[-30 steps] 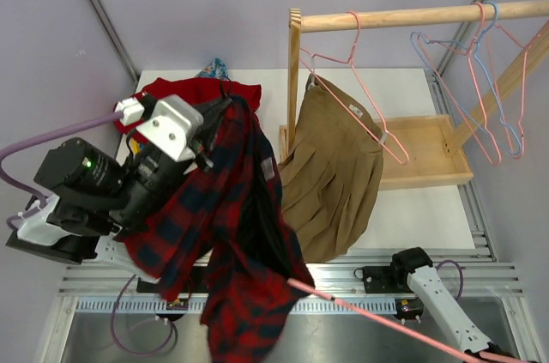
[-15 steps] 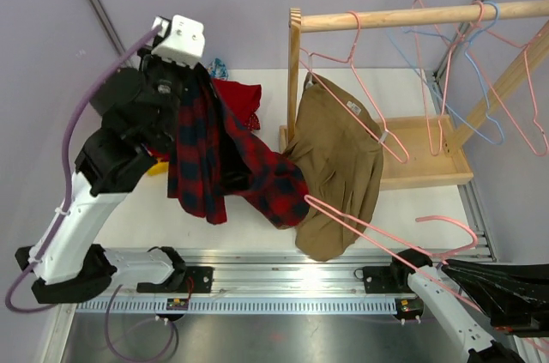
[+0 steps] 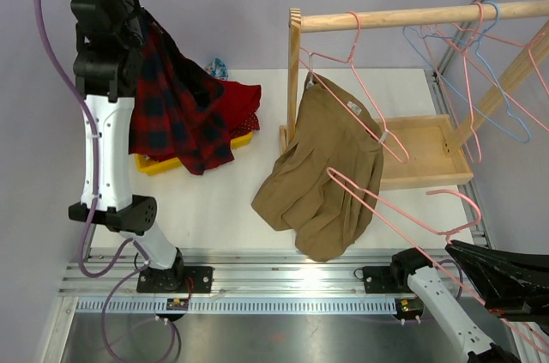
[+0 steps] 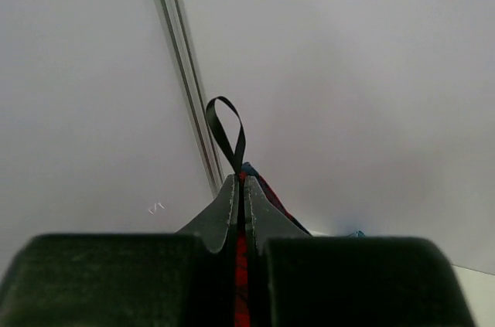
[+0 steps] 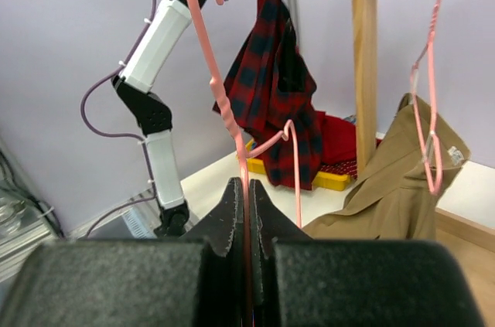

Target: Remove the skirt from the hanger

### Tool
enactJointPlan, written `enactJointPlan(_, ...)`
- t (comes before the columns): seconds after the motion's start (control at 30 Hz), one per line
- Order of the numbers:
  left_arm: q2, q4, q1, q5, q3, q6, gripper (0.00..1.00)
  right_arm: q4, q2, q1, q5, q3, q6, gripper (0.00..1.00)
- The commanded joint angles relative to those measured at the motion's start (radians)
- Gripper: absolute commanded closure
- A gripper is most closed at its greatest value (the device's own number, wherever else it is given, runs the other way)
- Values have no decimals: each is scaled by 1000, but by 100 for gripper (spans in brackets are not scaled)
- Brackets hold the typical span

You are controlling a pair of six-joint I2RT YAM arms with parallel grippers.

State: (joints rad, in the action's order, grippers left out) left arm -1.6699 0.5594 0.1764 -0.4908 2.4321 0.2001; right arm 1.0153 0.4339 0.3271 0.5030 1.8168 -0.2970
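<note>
My left gripper (image 4: 241,182) clamps the plaid skirt (image 3: 176,114) high; my right gripper (image 5: 246,186) pinches the pink hanger (image 5: 230,116). They hang apart.

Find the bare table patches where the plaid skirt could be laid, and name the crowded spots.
Bare: table between yellow bin and tan garment; the strip between wooden tray and front rail. Crowded: the bin and beneath the rack.

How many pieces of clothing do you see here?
3: plaid skirt in the left pincer, brown skirt on a rack hanger, red garment in the yellow bin; more may lie hidden.
</note>
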Motion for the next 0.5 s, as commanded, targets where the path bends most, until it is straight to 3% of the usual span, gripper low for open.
enactJointPlan(0.0, -43, -65, -51, 144, -62, -142, 100, -41, -43, 3, -105, -25, 15, 100)
enactJointPlan(0.1, -96, -64, -87, 150, -250, -194, 100, -79, -55, 4, -196, -48, 24, 100)
enactJointPlan(0.23, -207, 6, -175, 253, -418, -376, 98, -132, 24, 3, -274, -27, 53, 100)
enactJointPlan(0.33, -316, 114, -270, 336, -456, -508, 88, -190, 86, 4, -337, -11, 77, 100)
enactJointPlan(0.37, -336, 144, -285, 354, -456, -562, 76, -211, 101, 4, -349, -11, 82, 100)
enactJointPlan(0.4, -343, 187, -307, 369, -461, -580, 30, -248, 117, 4, -383, -10, 90, 100)
enactJointPlan(0.43, -329, 189, -308, 365, -502, -590, 2, -263, 149, 3, -394, -7, 104, 100)
enactJointPlan(0.47, -305, 180, -310, 354, -533, -591, 1, -280, 169, 3, -406, 1, 108, 100)
